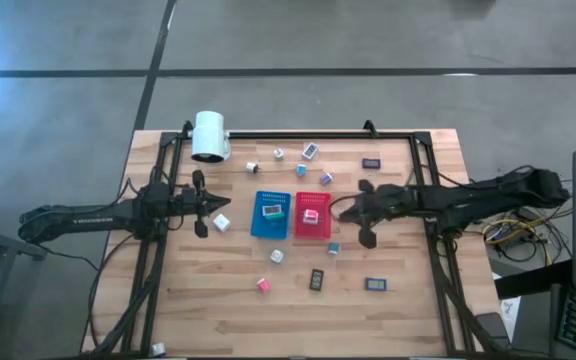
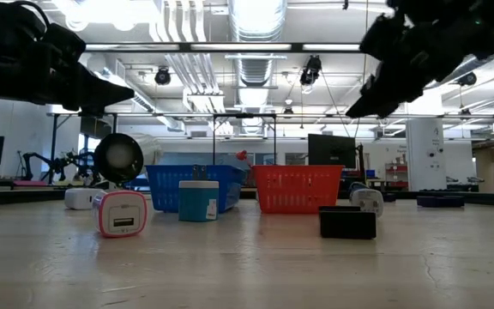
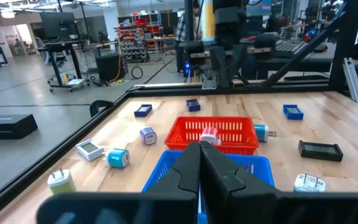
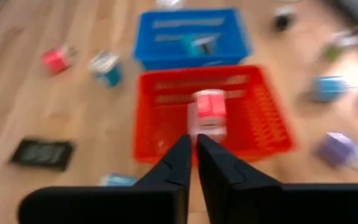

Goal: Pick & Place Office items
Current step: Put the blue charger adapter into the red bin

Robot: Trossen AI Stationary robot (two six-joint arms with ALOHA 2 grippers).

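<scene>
Small office items lie scattered on the wooden table: a white cube, a pink cube, a teal cube and dark flat rectangles. A blue tray holds a teal item. A red tray beside it holds a pink and white item. My left gripper hangs shut and bare left of the blue tray. My right gripper, fingers together and bare, slants down toward the red tray from the right, above the table.
A big white cylinder lies at the far left corner. A black frame runs round the table's edge. More small items sit along the far side and near side. Bare wood shows at the near edge.
</scene>
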